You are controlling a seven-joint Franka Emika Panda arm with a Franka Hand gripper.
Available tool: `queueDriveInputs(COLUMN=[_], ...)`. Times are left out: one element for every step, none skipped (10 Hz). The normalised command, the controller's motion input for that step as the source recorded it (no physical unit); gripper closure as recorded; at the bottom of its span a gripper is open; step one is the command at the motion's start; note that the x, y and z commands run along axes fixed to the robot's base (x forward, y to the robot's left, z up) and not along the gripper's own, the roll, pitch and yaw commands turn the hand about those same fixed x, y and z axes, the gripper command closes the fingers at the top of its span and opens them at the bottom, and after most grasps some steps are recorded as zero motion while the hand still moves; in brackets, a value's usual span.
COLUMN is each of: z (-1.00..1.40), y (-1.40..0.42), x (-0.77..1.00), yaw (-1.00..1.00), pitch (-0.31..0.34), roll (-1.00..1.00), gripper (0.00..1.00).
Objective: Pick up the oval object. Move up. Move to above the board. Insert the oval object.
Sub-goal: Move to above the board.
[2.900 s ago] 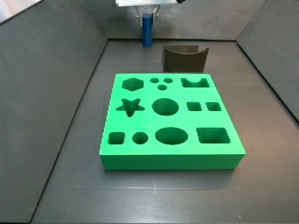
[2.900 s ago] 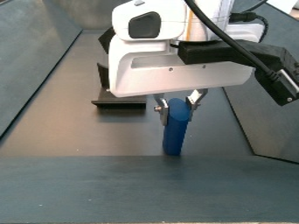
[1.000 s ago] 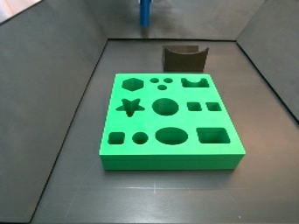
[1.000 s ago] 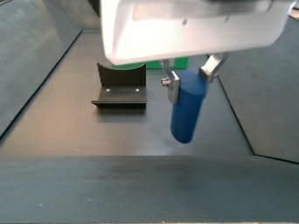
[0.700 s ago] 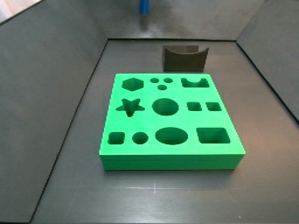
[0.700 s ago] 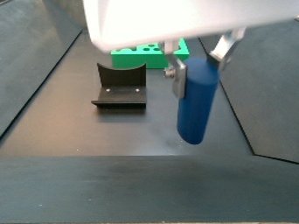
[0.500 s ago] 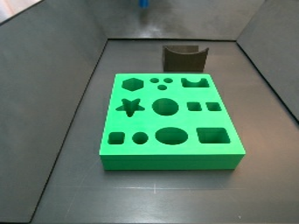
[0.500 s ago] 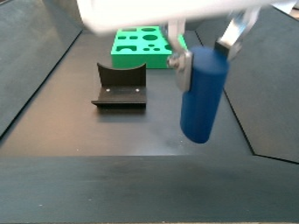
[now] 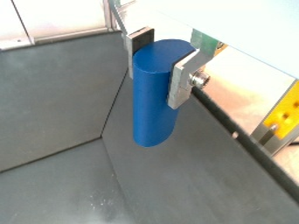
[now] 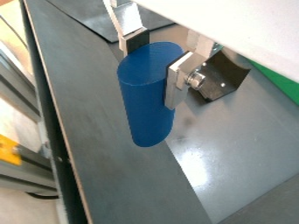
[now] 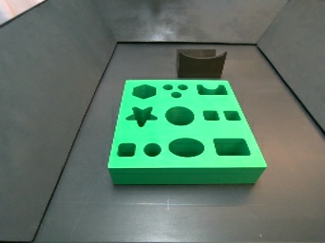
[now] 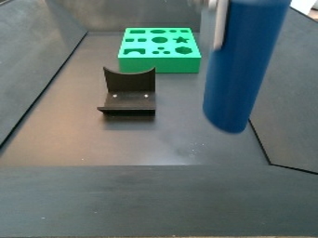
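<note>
While my fingers [image 9: 184, 74] press flat against opposite sides of the oval object [image 9: 158, 92], the gripper [image 10: 152, 51] is clamped on this blue peg near its top, with the peg hanging upright below the pads in both wrist views. In a side view the oval object [image 12: 243, 60] hangs clear of the dark floor [image 12: 137, 139], well above it. Farther off lies the board [image 12: 162, 48], flat, cutouts facing up. Between them stands the fixture [image 12: 126, 91], apart from the board.
</note>
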Motion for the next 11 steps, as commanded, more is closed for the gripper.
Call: queueDriveInputs(z=[0.45,0.23,0.07,0.07,0.07,0.07,0.07,0.07,0.07,0.07,0.07], y=[0.05,0.03,-1.00,-1.00,-1.00,-1.00,-1.00,-1.00,-1.00,-1.00,-1.00], x=[0.00,0.00,0.02,0.02,0.01,0.01,0.01,0.01,0.01,0.01,0.00], yaw=[-0.02,-0.02,-1.00,-1.00,-1.00,-0.76,-0.51,-0.31,-0.18,-0.08,-0.04], pitch=[0.083,0.085,-0.049,-0.065,-0.096,-0.090,-0.066,-0.048,-0.040,-0.028,-0.018], roll=[0.00,0.00,-0.14,-0.13,-0.12,-0.11,-0.08,-0.06,-0.05,-0.04,-0.02], gripper=[1.00,1.00,1.00,1.00,1.00,1.00,1.00,1.00,1.00,1.00,1.00])
